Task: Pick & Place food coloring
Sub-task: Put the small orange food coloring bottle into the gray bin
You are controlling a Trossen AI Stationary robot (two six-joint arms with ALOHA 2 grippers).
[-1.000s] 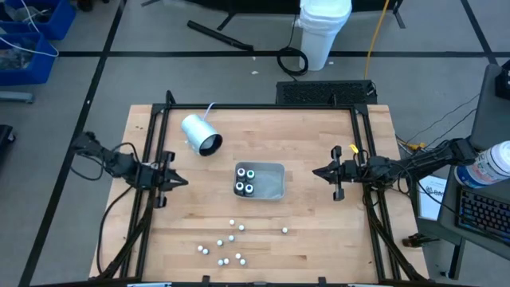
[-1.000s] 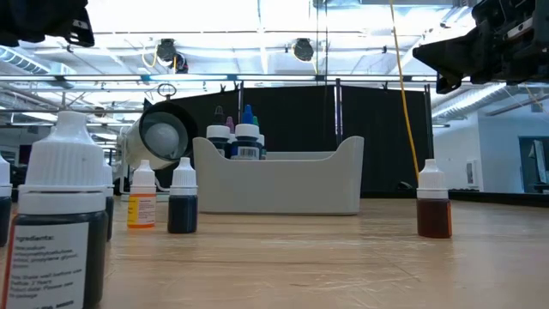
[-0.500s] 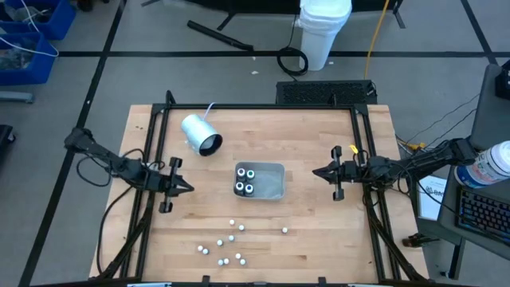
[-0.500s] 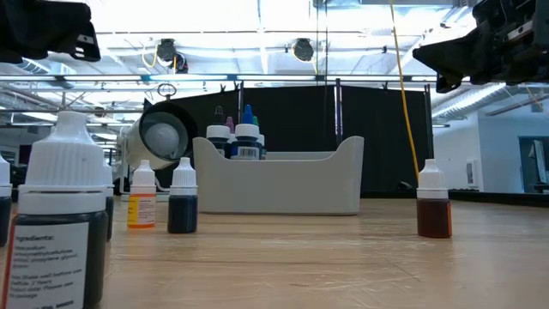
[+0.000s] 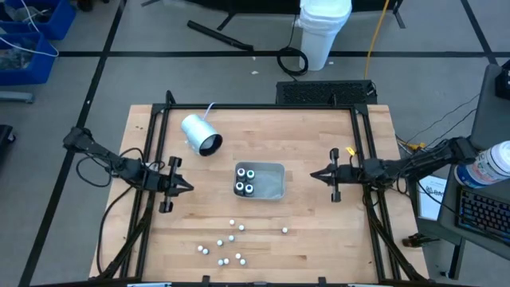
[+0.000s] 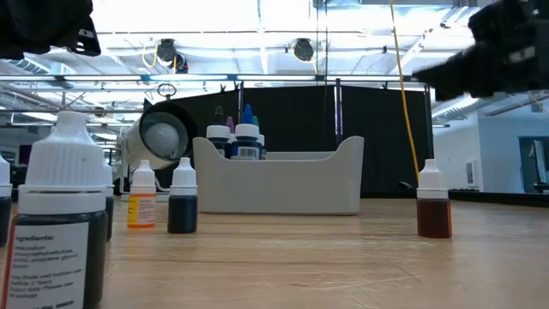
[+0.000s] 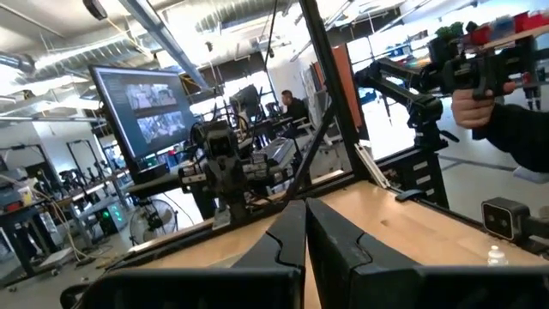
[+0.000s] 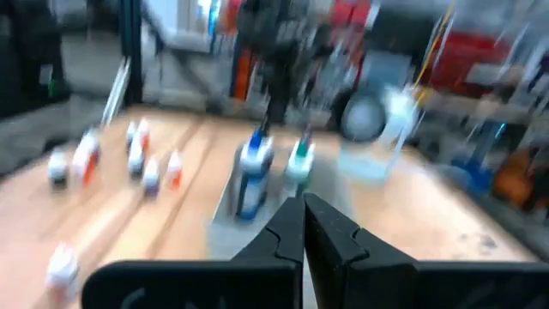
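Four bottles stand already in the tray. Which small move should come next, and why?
Probably the right gripper, empty with fingers together, should move toward the loose bottles near the front edge; they lie outside the tray.

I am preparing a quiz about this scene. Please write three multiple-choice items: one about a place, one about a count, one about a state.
1. Where does the grey tray sit?
A. near the table's middle
B. at the left edge
C. on the floor

2. How many bottles in the tray?
A. one
B. four
C. nine

3. How is the left gripper?
A. wide open
B. shut on a bottle
C. shut, holding nothing

Answers: 1 A, the high view shows it between both arms. 2 B, four tops show inside. 3 C, the left wrist view shows its fingers together, nothing between.
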